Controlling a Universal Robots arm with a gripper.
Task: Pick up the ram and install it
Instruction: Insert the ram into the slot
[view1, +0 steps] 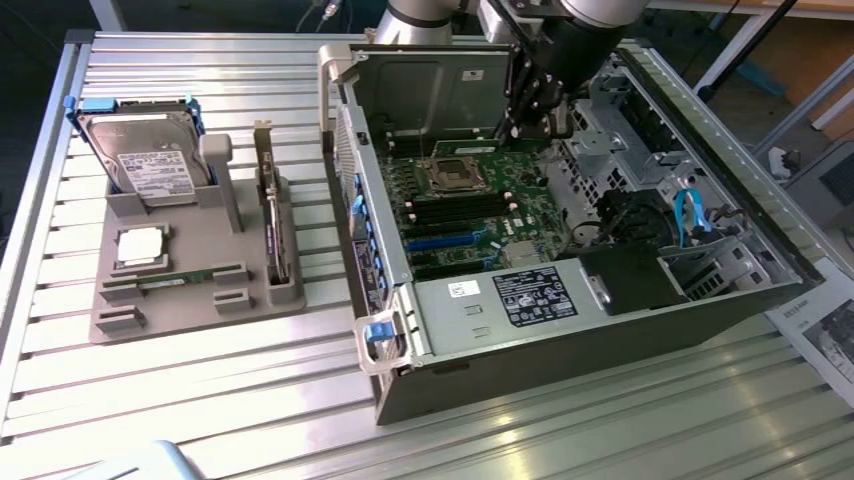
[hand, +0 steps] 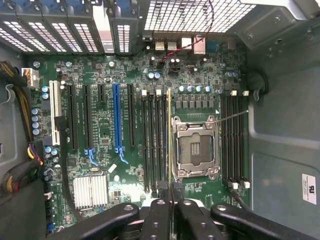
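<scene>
- Pincer (hand: 172, 192) pressed together on the ram (hand: 169, 135), pinching it at one end; the stick is seen edge-on as a thin yellow-green line.
- In the exterior view the pincer (view1: 541, 125) is down inside the open computer case (view1: 574, 330), at the far end of the motherboard (view1: 467, 215).
- Ram runs parallel to the black memory slots (hand: 152, 140), between that bank and the CPU socket (hand: 195, 147), just beside both.
- Can't tell whether the ram is touching a slot or hanging above the board.
- CPU socket is open, with its metal frame visible; a second bank of black slots lies on its other side.
- At the exterior view's left, well apart from the case, a grey holder (view1: 200, 300) sits on the slatted table (view1: 200, 410).
- The holder carries a hard drive (view1: 147, 165) leaning up at the back, a silver chip (view1: 140, 245) lying flat, and a dark card (view1: 274, 235) standing on edge.
</scene>
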